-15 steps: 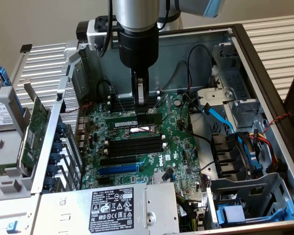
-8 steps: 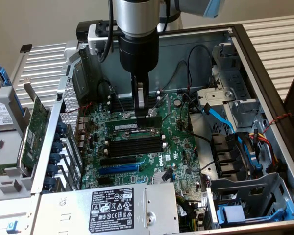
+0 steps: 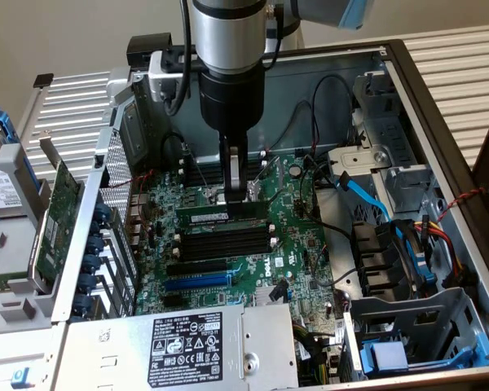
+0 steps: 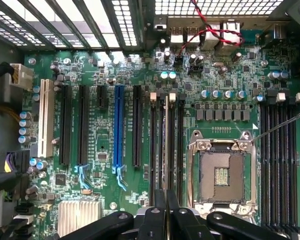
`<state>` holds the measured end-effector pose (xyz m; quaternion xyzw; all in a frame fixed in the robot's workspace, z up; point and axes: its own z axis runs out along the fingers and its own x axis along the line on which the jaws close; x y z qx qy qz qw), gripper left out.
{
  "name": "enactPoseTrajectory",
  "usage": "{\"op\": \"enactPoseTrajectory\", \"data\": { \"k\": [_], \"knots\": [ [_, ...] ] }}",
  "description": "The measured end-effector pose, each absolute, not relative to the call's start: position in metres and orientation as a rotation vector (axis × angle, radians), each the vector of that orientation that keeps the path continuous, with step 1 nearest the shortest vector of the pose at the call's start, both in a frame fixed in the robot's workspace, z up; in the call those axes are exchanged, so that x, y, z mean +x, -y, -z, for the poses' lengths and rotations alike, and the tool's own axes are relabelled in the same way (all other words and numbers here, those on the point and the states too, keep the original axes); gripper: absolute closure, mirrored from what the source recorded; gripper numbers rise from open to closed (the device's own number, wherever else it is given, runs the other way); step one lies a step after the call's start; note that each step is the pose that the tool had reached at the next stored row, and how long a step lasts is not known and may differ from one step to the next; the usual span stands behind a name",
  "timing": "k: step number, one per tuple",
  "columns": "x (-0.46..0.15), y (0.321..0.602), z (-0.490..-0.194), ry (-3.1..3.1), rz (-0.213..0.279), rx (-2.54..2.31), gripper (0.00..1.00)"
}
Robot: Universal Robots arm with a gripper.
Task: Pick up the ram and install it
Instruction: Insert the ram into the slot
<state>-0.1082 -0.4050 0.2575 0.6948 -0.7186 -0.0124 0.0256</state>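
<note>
The open computer case [image 3: 440, 106] fills the scene, and the green motherboard [image 3: 261, 261] lies flat on its floor. The robot arm [image 3: 228, 49] comes straight down into the case, over the middle of the board.

Beyond the fingers, toward the exterior view's left, a green expansion card [image 3: 61, 212] stands on edge outside the case wall. Nearer the camera than the fingers sits the grey power supply [image 3: 187, 342] with its black label.

In the wrist view the empty CPU socket [image 4: 221, 172] lies just to one side of the fingers, and the long black expansion slots and one blue slot [image 4: 118, 125] lie to the other side.

The fingers [image 3: 235, 192] are drawn close together on the ram [image 3: 224, 213], pinching its upper edge. The ram is held upright, long edge down, in line with a black memory slot [image 3: 228, 240] bank directly beneath the fingers. It is still held above the slot, not yet touching it. In the wrist view the ram [image 4: 166, 145] shows edge-on as a thin strip running away from the fingers [image 4: 166, 212].
</note>
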Motion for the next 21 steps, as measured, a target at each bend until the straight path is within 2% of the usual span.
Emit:
{"op": "enactPoseTrajectory", "data": {
  "k": [21],
  "knots": [
    [-0.1067, 0.4099, -0.2538, 2.217, 0.042, 2.144, 0.87]
  ]
}}
